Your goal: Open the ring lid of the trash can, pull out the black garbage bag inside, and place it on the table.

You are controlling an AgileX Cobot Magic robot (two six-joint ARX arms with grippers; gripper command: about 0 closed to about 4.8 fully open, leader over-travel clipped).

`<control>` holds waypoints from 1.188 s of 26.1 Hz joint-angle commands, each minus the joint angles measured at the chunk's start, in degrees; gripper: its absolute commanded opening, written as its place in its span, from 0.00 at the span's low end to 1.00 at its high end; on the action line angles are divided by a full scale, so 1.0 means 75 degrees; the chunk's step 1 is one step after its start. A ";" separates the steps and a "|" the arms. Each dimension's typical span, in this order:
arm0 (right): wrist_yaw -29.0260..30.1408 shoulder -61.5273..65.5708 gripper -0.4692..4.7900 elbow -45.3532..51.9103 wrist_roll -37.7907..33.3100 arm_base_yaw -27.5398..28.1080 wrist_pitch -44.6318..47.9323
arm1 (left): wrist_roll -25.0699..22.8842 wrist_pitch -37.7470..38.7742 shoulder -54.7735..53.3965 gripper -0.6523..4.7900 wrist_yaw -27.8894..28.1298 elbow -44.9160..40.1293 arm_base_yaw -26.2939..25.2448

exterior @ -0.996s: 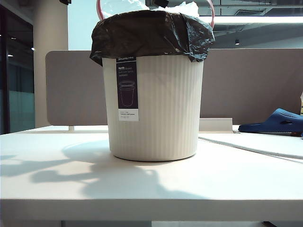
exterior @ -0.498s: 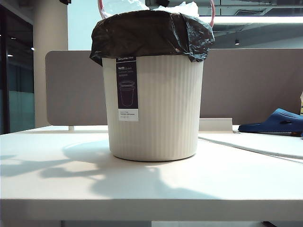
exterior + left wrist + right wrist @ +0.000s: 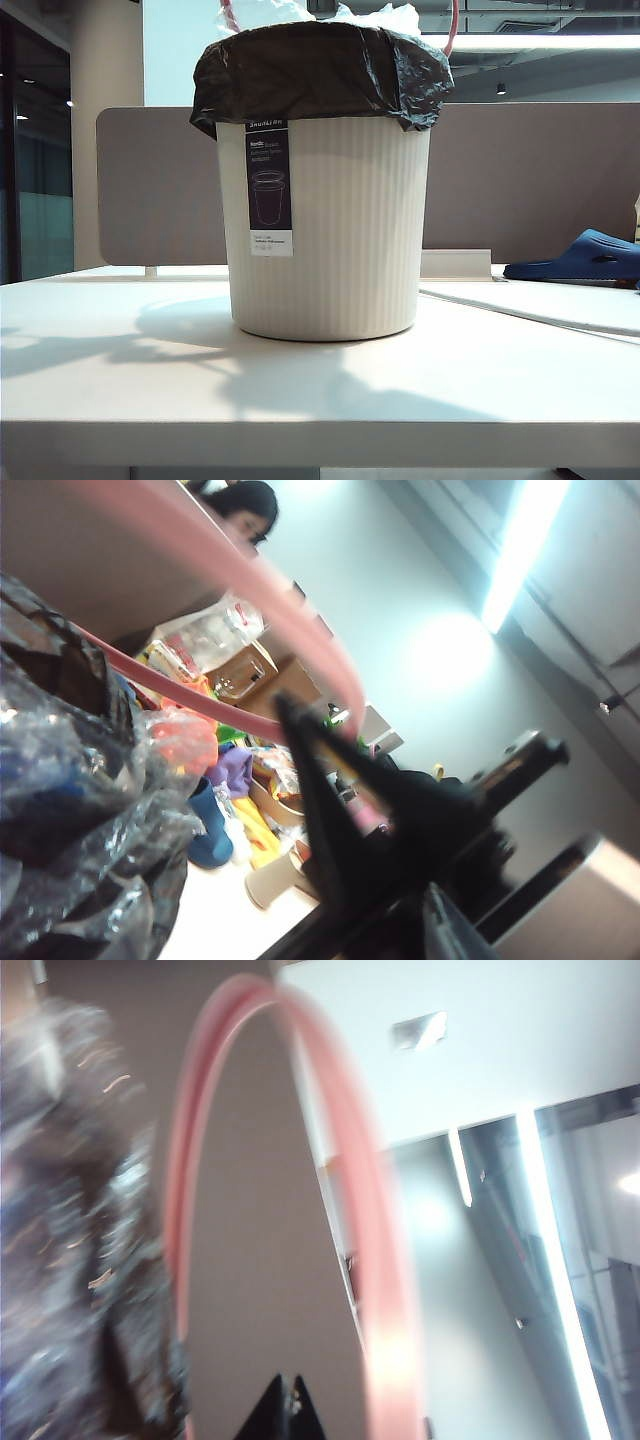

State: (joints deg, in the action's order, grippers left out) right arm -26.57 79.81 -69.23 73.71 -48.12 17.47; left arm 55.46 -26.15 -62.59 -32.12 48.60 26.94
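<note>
Pink ring lid raised at twelve o'clock above bag-lined trash can on desk; left claw released beside hoop, right claw clenched near it.

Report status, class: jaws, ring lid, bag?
Left gripper jaws apart at the ring lid; right gripper shut. Lid raised. Black garbage bag still in trash can.

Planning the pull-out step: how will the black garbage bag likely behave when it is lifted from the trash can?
The black garbage bag looks thin and crinkled, so it will probably be floppy and stretch. Its glossy film may be slippery. It is draped over the trash can rim, so it may snag there.
</note>
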 commanded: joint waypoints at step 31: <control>0.3290 0.0009 0.09 -0.1682 -0.7659 0.4007 -0.0493 | -0.5511 0.1419 0.0041 0.75 -0.0131 -0.0006 0.0050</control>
State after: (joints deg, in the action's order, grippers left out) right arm -3.99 80.07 -81.52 19.14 -18.70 12.53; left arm 14.98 -15.16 -62.59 -34.68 48.49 27.31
